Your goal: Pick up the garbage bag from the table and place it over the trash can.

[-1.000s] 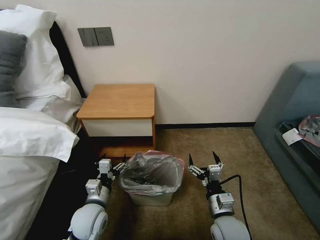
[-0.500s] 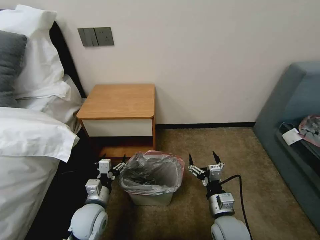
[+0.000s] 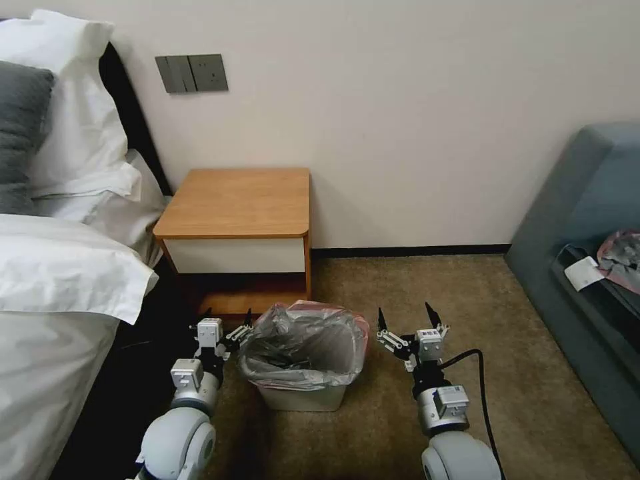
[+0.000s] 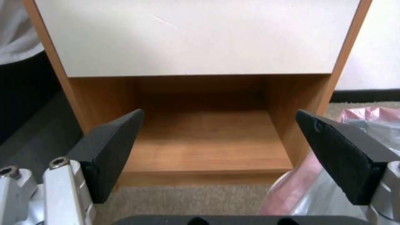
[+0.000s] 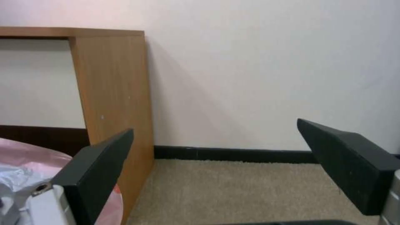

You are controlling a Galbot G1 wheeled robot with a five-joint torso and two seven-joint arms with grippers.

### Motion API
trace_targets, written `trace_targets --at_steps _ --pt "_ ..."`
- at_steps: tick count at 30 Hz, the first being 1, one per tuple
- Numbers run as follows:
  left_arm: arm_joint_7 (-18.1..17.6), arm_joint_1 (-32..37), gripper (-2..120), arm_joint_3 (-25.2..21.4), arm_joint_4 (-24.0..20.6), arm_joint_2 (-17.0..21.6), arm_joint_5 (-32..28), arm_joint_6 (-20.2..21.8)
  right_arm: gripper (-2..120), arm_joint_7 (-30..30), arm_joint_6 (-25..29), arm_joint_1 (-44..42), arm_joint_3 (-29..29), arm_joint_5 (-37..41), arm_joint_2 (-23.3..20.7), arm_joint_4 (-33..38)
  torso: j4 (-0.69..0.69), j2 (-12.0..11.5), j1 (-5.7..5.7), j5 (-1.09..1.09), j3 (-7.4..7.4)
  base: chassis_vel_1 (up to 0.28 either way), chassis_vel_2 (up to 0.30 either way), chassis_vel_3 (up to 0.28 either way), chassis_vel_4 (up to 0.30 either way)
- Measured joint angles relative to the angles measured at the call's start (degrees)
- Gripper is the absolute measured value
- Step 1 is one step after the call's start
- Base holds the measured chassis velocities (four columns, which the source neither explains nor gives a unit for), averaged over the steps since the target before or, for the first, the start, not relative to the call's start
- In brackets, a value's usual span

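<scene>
The grey garbage bag (image 3: 307,347) with its pink rim lines the cream trash can (image 3: 303,398), its edge folded over the bin's rim on the carpet in front of the table (image 3: 237,203). The tabletop is bare. My left gripper (image 3: 227,317) hovers open just left of the bin, holding nothing; the left wrist view faces the table's lower shelf (image 4: 204,147) with the bag (image 4: 367,125) beside one finger. My right gripper (image 3: 403,313) is open just right of the bin, also holding nothing; the right wrist view catches the bag's pink rim (image 5: 37,156) and the table's side panel (image 5: 112,93).
A bed with white pillows (image 3: 60,267) lies along the left, close to my left arm. A grey-blue sofa (image 3: 587,220) at the right carries a small grey-pink bundle with a white slip (image 3: 617,257). Open carpet (image 3: 433,287) stretches between bin and sofa.
</scene>
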Motion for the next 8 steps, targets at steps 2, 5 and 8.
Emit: trace_targets --at_steps 2,5,8 --pt "0.0 0.0 93 0.0 0.0 0.0 0.0 0.0 100 0.0 0.0 0.0 0.0 0.0 0.0 0.0 0.00 0.0 0.00 0.00 0.00 0.000 0.000 0.000 0.000" --pt "0.0 0.0 93 0.0 0.0 0.0 0.0 0.0 100 0.0 0.0 0.0 0.0 0.0 0.0 0.0 0.00 0.0 0.00 0.00 0.00 0.000 0.000 0.000 0.000" --pt "0.0 0.0 93 0.0 0.0 0.0 0.0 0.0 100 0.0 0.0 0.0 0.0 0.0 0.0 0.0 0.00 0.0 0.00 0.00 0.00 0.000 0.000 0.000 0.000"
